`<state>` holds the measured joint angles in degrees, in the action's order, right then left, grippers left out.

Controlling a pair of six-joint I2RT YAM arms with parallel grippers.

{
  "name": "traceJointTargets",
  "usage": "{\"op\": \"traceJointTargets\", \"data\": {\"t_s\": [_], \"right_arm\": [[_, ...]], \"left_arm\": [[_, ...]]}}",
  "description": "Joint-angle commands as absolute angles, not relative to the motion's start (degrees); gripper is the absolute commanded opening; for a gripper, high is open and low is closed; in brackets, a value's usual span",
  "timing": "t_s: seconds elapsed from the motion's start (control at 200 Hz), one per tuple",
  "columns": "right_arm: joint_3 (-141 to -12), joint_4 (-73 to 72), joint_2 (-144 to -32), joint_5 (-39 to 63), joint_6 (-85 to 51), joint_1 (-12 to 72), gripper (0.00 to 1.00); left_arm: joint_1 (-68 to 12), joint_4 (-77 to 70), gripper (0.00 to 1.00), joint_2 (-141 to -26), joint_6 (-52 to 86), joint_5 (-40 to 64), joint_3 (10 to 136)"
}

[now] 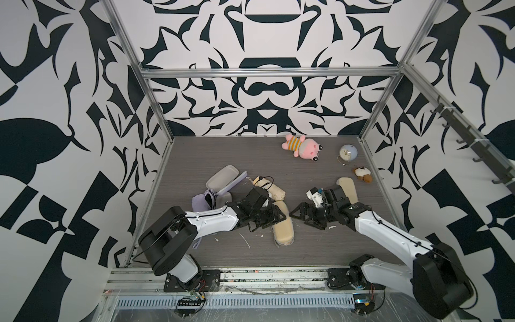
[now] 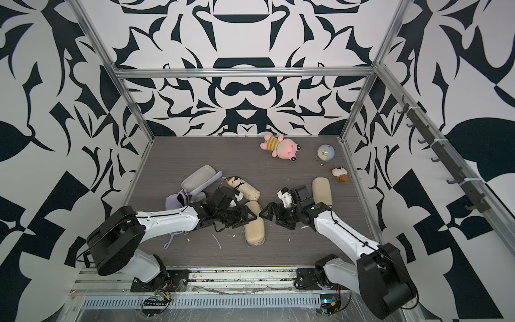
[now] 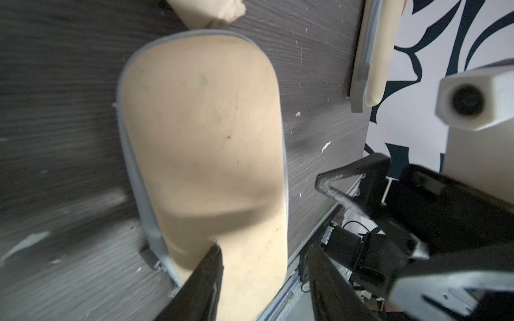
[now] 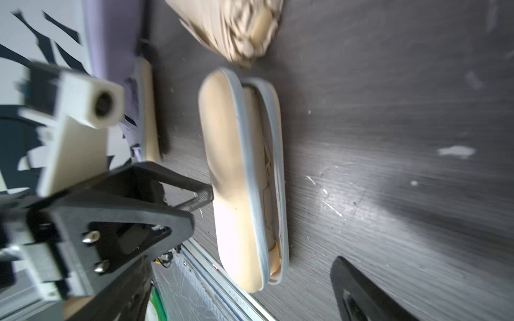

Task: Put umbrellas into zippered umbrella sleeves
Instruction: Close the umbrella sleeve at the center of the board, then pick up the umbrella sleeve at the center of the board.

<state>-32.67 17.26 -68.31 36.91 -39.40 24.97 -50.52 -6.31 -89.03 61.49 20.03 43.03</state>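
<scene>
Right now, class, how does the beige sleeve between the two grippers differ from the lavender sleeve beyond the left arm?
The beige sleeve is folded nearly shut; the lavender sleeve lies spread open. The beige sleeve holds a cream umbrella; the lavender sleeve shows bare grey lining. Both are oblong, zip-edged cases.

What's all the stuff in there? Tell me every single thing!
table: 1, grey, underneath everything
plush toy: 1, pink, back
clock: 1, pale blue, back right
small plush: 1, brown-white, right edge
open case: 1, lavender, left
beige cases: at least 2, middle and right
beige umbrella: 1, left of middle
lavender umbrella: 1, left
left pincer: 1, black, open, over middle case
right pincer: 1, black, open, beside it
</scene>
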Motion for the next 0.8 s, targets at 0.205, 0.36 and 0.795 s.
{"op": "traceJointTargets", "data": {"t_s": [0.205,0.36,0.795], "right_arm": [[-34.1,10.9,-79.9,35.7,-35.2,29.4,0.9],[-31.6,1.8,-83.8,40.3,-36.7,29.5,0.76],[-27.7,-11.3,-85.7,44.6,-39.3,29.3,0.03]], "left_arm": [[-50.1,-7.9,0.33,-90.5,61.5,19.6,38.9],[-50.1,-13.3,0.27,-94.5,63.7,21.2,36.9],[-45.0,-10.9,0.52,-85.8,62.4,23.0,33.7]]}}
